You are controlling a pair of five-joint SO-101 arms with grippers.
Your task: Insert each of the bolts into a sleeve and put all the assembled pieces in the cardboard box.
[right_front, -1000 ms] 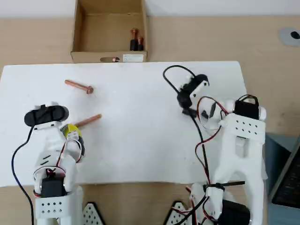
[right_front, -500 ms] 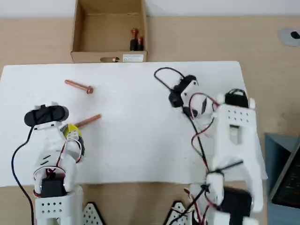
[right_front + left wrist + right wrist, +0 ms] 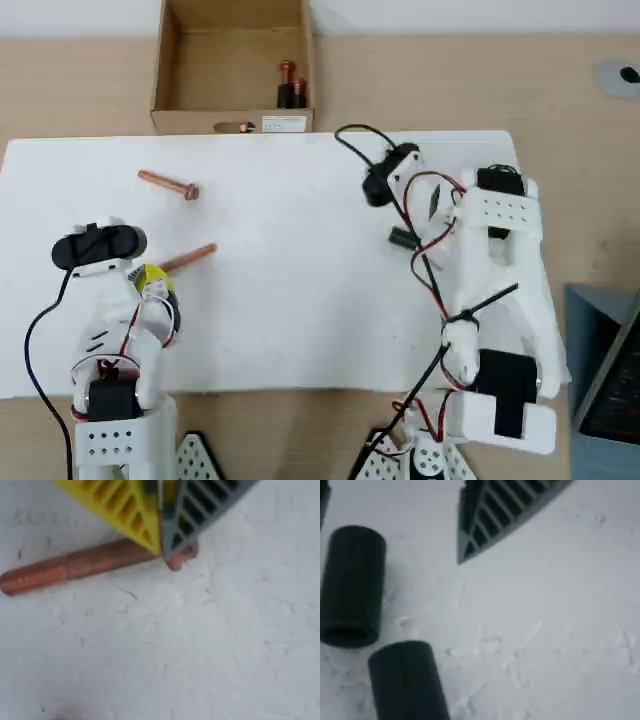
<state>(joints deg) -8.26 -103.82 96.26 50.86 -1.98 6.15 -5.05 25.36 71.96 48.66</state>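
A copper bolt (image 3: 187, 258) (image 3: 85, 565) lies on the white sheet (image 3: 290, 300). My left gripper (image 3: 154, 281) (image 3: 162, 550) is shut, its yellow and grey tips meeting over the bolt beside its head. A second bolt (image 3: 168, 184) lies further back on the sheet. Two black sleeves (image 3: 352, 585) (image 3: 407, 680) lie side by side near my right gripper's grey finger (image 3: 495, 515), which hangs above the sheet apart from them; its other finger is out of frame, so the gripper stands open. One sleeve (image 3: 403, 238) shows beside the right arm. The cardboard box (image 3: 170, 70) holds assembled pieces (image 3: 291, 86).
A third bolt (image 3: 235, 127) rests at the box's front wall. The right arm's body and cables (image 3: 500, 260) cover the sheet's right side. A dark laptop edge (image 3: 610, 370) sits at the far right. The sheet's middle is bare.
The right arm has stretched toward the back of the table and shifted slightly left, bringing its wrist clear of one of the sleeves. The left arm and the bolts have not moved.
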